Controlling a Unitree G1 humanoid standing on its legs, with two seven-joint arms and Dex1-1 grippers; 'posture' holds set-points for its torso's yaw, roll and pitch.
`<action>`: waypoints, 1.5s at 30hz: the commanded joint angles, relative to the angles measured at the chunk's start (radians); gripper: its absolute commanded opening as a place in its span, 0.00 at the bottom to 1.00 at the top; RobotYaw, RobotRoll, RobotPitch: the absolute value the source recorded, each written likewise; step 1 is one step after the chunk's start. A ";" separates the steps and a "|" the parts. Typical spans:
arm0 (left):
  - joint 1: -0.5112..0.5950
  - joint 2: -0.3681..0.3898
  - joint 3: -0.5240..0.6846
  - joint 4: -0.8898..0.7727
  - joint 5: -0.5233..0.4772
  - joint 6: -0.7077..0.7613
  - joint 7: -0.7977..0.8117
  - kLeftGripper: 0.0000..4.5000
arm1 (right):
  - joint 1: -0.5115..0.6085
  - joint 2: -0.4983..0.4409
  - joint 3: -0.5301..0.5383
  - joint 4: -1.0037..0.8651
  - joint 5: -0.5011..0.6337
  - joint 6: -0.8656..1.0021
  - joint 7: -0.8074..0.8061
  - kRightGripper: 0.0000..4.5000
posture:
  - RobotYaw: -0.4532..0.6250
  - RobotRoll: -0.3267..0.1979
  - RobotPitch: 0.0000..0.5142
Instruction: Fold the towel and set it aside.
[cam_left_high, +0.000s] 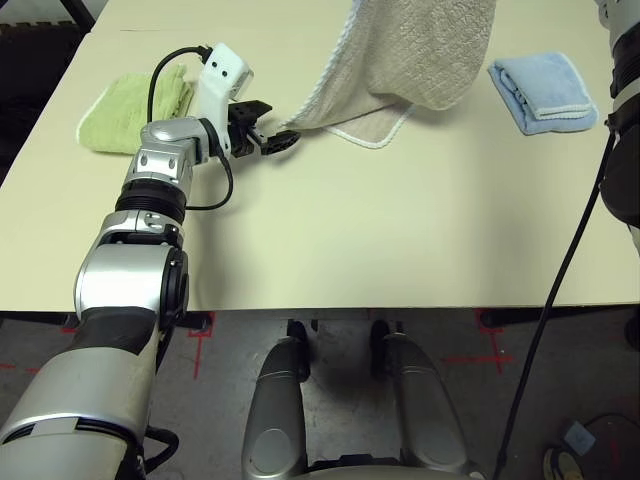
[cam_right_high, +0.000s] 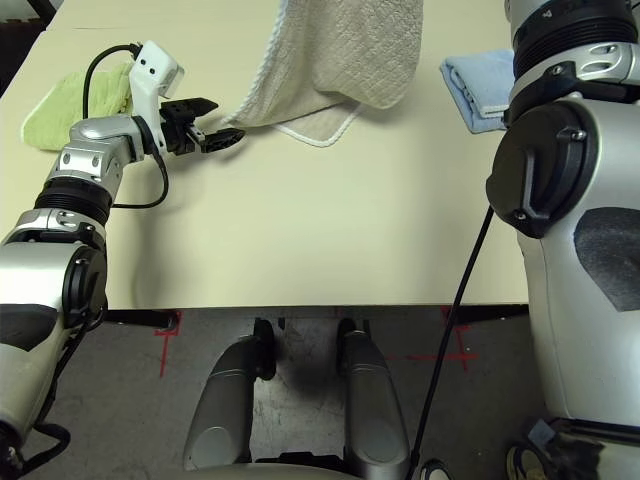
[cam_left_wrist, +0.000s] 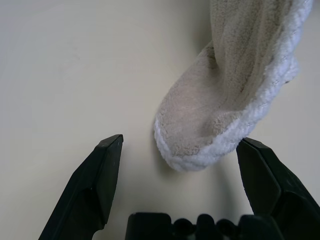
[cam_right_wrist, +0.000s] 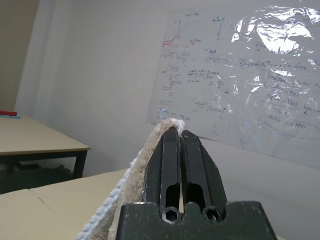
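The beige towel (cam_left_high: 415, 55) with white stitched edging hangs from above, and its lower part drapes onto the table. Its lowest left corner (cam_left_wrist: 200, 135) rests on the tabletop. My left gripper (cam_left_high: 272, 140) is open just beside that corner, which lies between the two black fingers (cam_left_wrist: 100, 175) without touching them. My right gripper (cam_right_wrist: 180, 145) is shut on the towel's upper edge (cam_right_wrist: 150, 150), held high above the table.
A lime-green folded towel (cam_left_high: 135, 110) lies at the table's far left, behind my left wrist. A light-blue folded towel (cam_left_high: 545, 90) lies at the far right. The cream table (cam_left_high: 380, 240) reaches its front edge near my body.
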 joint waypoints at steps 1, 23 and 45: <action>0.014 0.014 -0.020 -0.029 0.011 -0.008 -0.045 1.00 | -0.013 -0.004 -0.003 -0.007 0.000 -0.003 0.008 0.01 | 0.40 0.62 0.61; 0.039 0.038 -0.026 -0.064 -0.007 -0.094 -0.168 0.01 | -0.004 -0.006 -0.001 -0.011 -0.001 0.008 0.020 0.00 | 0.40 0.62 0.61; -0.170 0.223 0.094 -0.070 -0.048 0.002 0.015 0.01 | 0.245 -0.131 -0.002 0.007 -0.033 0.108 -0.060 0.00 | 0.42 0.62 0.62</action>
